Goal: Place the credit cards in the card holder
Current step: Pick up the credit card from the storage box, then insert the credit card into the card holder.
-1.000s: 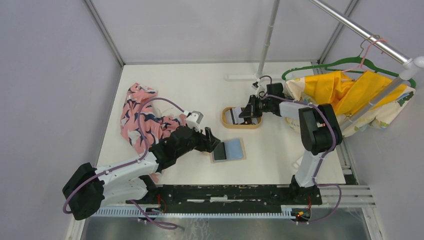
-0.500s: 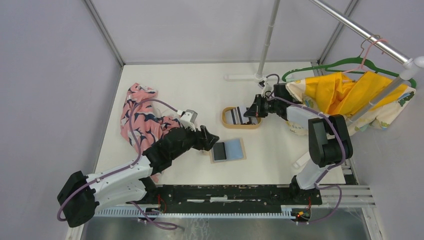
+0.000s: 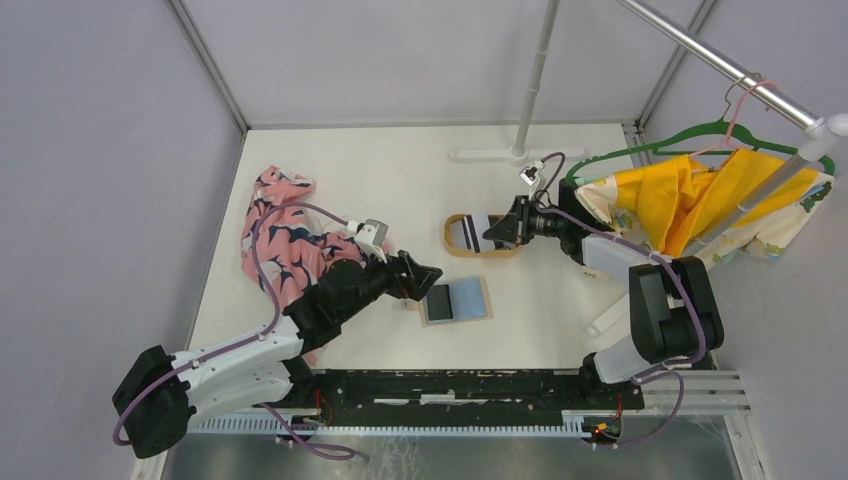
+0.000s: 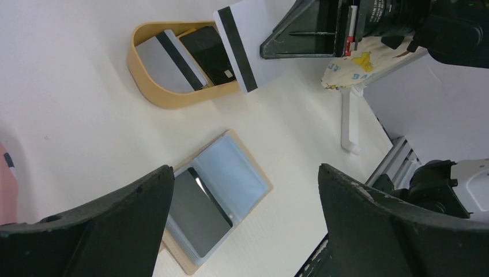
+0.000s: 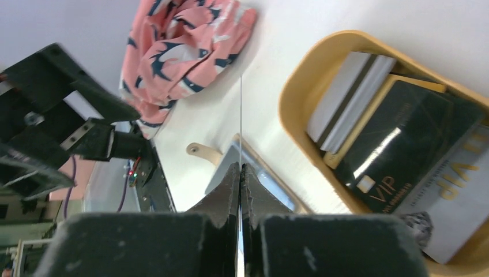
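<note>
Lifting clear in the last half-second, the right gripper [image 3: 493, 232] is carrying a white plastic card with a black stripe [image 4: 242, 43] over the right end of the oval wooden-rimmed tray [image 4: 141, 75]. On the left, the left gripper [image 3: 427, 273] is hovering with its fingers spread wide, just beside the flat tan folding wallet with grey-blue panels [image 4: 233, 173], which is lying open with a dark grey card [image 4: 196, 210] on its left half. A silver striped card [image 4: 167, 57] and a black card [image 4: 210, 52] are sitting in the tray. The right jaws are pinching the white card.

A robotics lab test cell: plain grey panel walls [image 3: 100, 150] on a metal frame [image 3: 205, 62], a white surface [image 3: 380, 170], a cabled left arm [image 3: 240, 350] and right arm [image 3: 655, 300] bolted to a black rail [image 3: 450, 385].
</note>
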